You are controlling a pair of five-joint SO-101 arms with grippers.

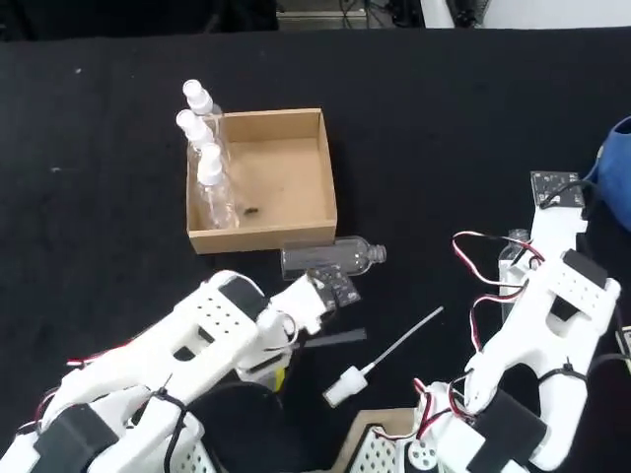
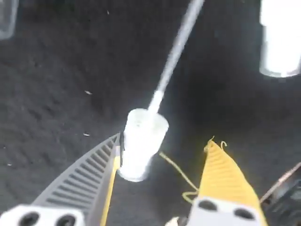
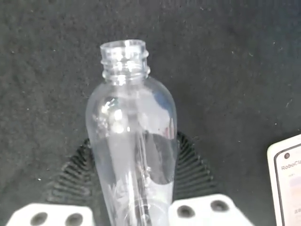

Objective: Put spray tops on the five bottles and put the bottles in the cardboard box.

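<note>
Three bottles with spray tops (image 1: 210, 168) stand along one wall inside the cardboard box (image 1: 325, 177). A clear uncapped bottle (image 1: 330, 258) lies on the table just in front of the box. A loose spray top (image 1: 345, 384) (image 2: 140, 141) with its long tube lies on the black cloth. My left gripper (image 2: 164, 141) (image 1: 311, 357) is open around it, the grey finger (image 2: 89, 179) touching the cap. My right gripper (image 3: 134, 160) is shut on another clear uncapped bottle (image 3: 131, 132) (image 1: 513, 251), held off to the right.
A blue object (image 1: 616, 168) sits at the right edge, with a black plate (image 1: 557, 187) next to it. A white printed card (image 3: 287, 183) lies near the right gripper. A second loose spray top lies beyond the first. Bare cloth lies left of the box.
</note>
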